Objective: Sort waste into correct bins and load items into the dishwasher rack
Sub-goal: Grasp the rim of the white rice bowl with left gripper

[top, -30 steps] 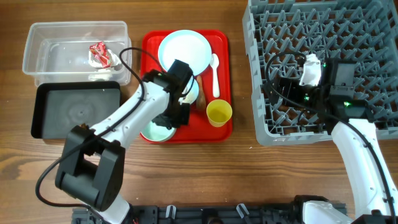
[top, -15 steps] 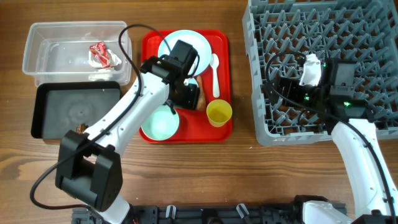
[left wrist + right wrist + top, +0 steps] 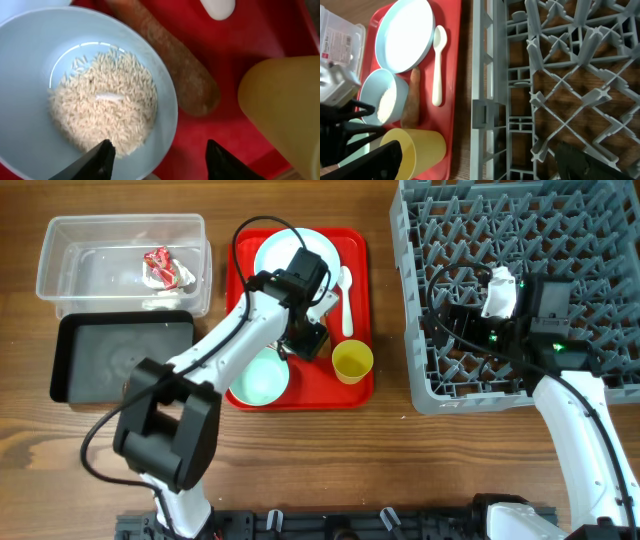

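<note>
overhead: the clear tub (image 3: 120,255) sits at 10 o'clock on the tabletop (image 3: 320,470), with the red-and-white wrapper (image 3: 160,268) inside it. the black tub (image 3: 120,358) lies just beside it on its 6 o'clock side. the red tray (image 3: 362,315) is at 12 o'clock and carries the plate (image 3: 295,258), the spoon (image 3: 346,292) at the plate's 3 o'clock, the yellow cup (image 3: 352,362) at the tray's 4 o'clock and an empty bowl (image 3: 258,378) at its 7 o'clock. the left gripper (image 3: 306,340) hangs over the middle of the tray. the rack (image 3: 520,240) fills the 2 o'clock corner, and the right gripper (image 3: 448,320) is over its 9 o'clock side.

left wrist: the left gripper is partly open and holds nothing. the rim of the rice bowl (image 3: 30,65) passes between its fingers (image 3: 95,162), one over the bowl and one over the tray. i cannot tell whether they touch it. the rice (image 3: 105,105) lies heaped in the bowl. the sausage stick (image 3: 175,65) lies on the tray at the bowl's 2 o'clock, between the bowl and the yellow cup.

right wrist: the right gripper is spread wide and empty over the rack's edge. the tray things lie toward 9 o'clock.
</note>
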You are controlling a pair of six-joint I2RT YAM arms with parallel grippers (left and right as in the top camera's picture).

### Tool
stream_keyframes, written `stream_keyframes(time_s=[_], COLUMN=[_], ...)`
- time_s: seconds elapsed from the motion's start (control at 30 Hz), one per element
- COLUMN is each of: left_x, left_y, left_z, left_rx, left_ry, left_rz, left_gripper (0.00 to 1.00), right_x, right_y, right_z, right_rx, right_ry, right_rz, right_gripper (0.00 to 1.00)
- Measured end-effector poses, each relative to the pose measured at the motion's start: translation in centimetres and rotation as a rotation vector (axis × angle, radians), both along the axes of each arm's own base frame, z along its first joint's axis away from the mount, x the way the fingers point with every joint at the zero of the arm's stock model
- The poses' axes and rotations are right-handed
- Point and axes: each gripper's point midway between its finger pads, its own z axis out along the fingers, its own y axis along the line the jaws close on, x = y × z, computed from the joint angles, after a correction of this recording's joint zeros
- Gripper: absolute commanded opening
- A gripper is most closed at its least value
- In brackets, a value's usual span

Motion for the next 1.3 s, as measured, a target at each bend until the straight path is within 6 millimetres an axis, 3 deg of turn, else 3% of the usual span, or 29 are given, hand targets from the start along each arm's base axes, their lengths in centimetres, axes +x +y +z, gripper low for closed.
stream_keyframes(time_s=[0.3, 0.7, 1.03, 1.3], left_x=[0.7, 1.1, 0.9, 1.2], left_y=[-0.4, -0.6, -0.5, -0.5], left_z=[-2.0, -2.1, -3.9, -3.9], left_rx=[0.008, 0.002, 0.02, 0.022], left_ry=[0.003, -0.011, 0.024, 0.01], left_rz=[-0.033, -0.038, -0.039, -0.037], left_gripper=[0.21, 0.27, 0.13, 0.11], right_x=[0.0, 0.0, 0.0, 0.0], right_y=[0.0, 0.0, 0.0, 0.0], right_z=[0.0, 0.0, 0.0, 0.0], right_rx=[0.0, 0.0, 0.0, 0.0], right_ry=[0.0, 0.0, 0.0, 0.0], right_rz=[0.0, 0.0, 0.001, 0.0], right_gripper=[1.0, 1.0, 1.0, 1.0])
